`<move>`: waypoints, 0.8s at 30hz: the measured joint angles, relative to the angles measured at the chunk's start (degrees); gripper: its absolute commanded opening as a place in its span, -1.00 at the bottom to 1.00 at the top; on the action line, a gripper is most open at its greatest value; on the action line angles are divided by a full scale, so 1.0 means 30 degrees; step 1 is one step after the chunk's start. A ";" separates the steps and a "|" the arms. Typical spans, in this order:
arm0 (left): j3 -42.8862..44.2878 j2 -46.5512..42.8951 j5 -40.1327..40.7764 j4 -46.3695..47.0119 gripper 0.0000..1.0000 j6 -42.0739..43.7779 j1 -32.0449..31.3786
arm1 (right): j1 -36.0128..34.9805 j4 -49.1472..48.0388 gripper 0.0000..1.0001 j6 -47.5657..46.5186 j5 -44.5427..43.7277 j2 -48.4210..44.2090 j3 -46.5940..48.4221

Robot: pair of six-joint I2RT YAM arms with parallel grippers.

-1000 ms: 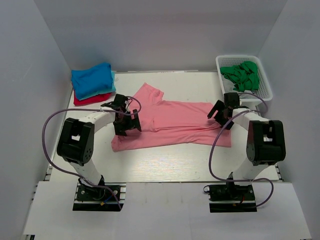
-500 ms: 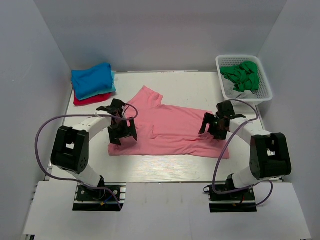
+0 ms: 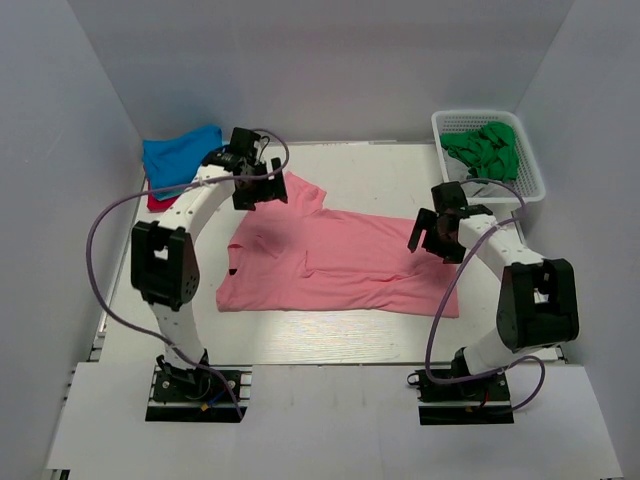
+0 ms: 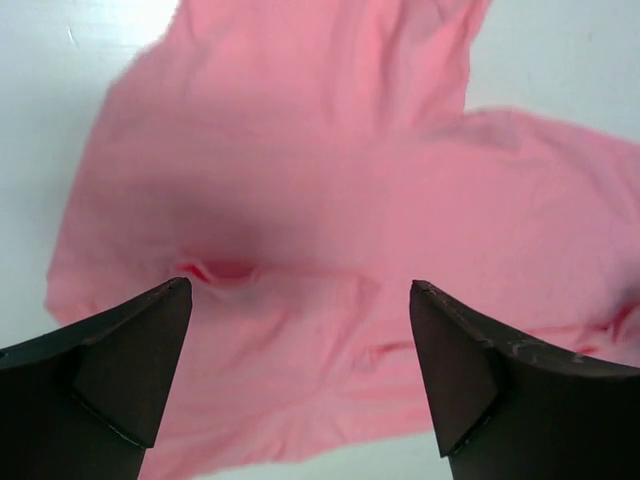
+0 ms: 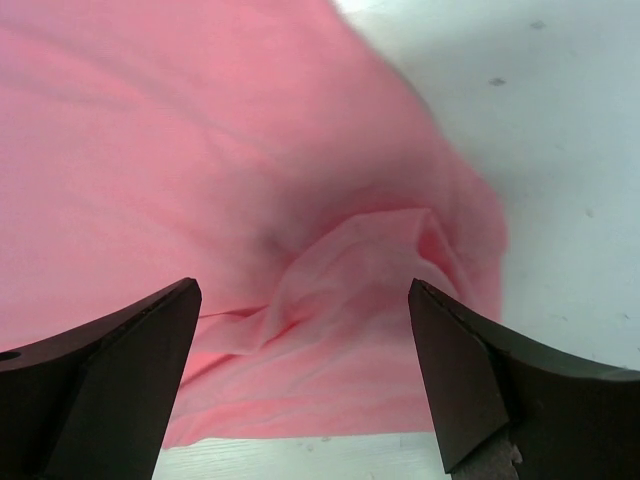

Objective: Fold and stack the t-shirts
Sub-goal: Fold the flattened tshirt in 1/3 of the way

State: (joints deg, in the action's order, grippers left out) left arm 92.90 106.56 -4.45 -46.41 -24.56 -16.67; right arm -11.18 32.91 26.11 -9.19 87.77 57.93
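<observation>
Left pincer (image 3: 258, 192) hangs spread and empty over the far-left sleeve of the salmon-pink t-shirt (image 3: 350, 265). A second ago it was low over the shirt's near-left part, so it has swung toward the far edge. Right pincer (image 3: 432, 238), also spread and empty, hovers over the shirt's right end, little moved.

The shirt lies roughly flat across the middle of the counter (image 3: 380, 170), slid slightly toward the near edge, with a bunched ridge under the right pincer. Spreading looks nearly done; folding is not begun.

One t-shirt is laid out. One folded stack (image 3: 180, 158) sits in the far-left corner, blue over red, any other layers hidden by the arm. One white basket (image 3: 532, 155) in the far-right corner holds green cloth (image 3: 485, 150), too tangled to count.
</observation>
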 measured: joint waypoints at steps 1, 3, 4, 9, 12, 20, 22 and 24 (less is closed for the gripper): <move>0.0648 0.0561 0.0160 -0.0073 1.00 0.0117 0.0022 | 0.0095 0.0197 0.81 0.0153 -0.0160 0.0087 0.0000; 0.1953 0.1756 0.0342 -0.0299 1.00 0.0277 0.0058 | 0.0248 0.0517 0.81 0.0350 -0.0182 0.0408 -0.0007; 0.2710 0.2390 0.0393 -0.0423 1.00 0.0350 0.0080 | 0.0321 0.0561 0.81 0.0474 -0.0087 0.0539 -0.0058; 0.5829 0.5064 0.0335 -0.0488 1.00 0.0539 0.0146 | 0.0364 0.0277 0.81 0.0801 0.0299 0.0546 -0.0867; 0.7686 0.6448 0.0095 -0.0350 1.00 0.0554 0.0262 | 0.0554 0.0073 0.81 0.0984 0.0517 0.0641 -0.1450; 0.8269 0.7402 -0.0597 0.0634 1.00 0.0780 0.0503 | 0.1552 -0.0940 0.81 0.1064 0.0678 0.0874 -0.2368; 0.8349 0.7592 -0.0699 0.1005 1.00 0.0852 0.0576 | 0.1734 -0.1013 0.81 0.0605 0.0699 0.0874 -0.2324; 0.8502 0.7781 -0.0758 0.1392 1.00 0.0896 0.0641 | 0.1814 -0.1020 0.81 0.0015 0.0714 0.0911 -0.2178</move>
State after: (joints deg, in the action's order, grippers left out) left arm 118.41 129.91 -6.72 -42.24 -21.87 -14.74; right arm -5.74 29.85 26.15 -7.05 90.50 51.40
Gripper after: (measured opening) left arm 0.997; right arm 0.903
